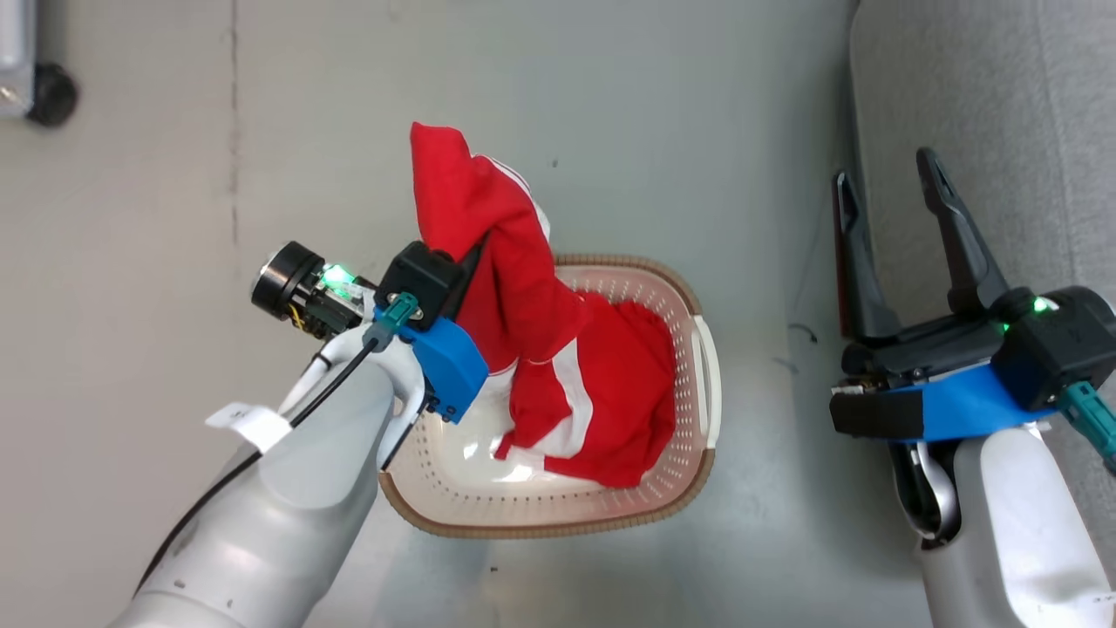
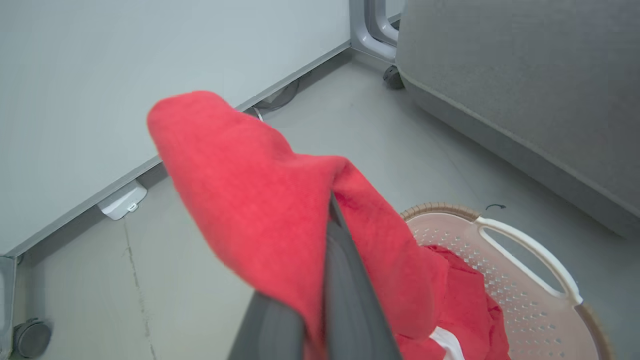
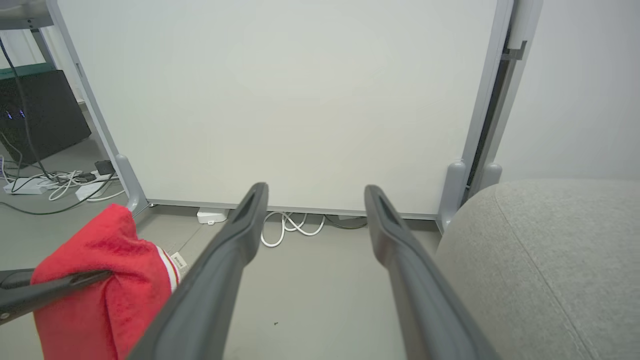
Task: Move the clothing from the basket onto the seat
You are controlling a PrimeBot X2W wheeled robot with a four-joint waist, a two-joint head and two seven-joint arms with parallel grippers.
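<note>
My left pincer pinches the bright red, white-striped fabric clothing, raised over the cream perforated plastic basket — its lower part trails inside. Right pincer spread, empty, beside the grey upholstered seat — no clothing on what shows of it.

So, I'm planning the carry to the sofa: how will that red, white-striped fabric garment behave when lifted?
Likely floppy: the red white-striped fabric garment drapes limply over the left gripper and trails into the cream perforated plastic basket. Probably light: a narrow pinch holds it up. Its hanging tail may catch on the way out.
</note>
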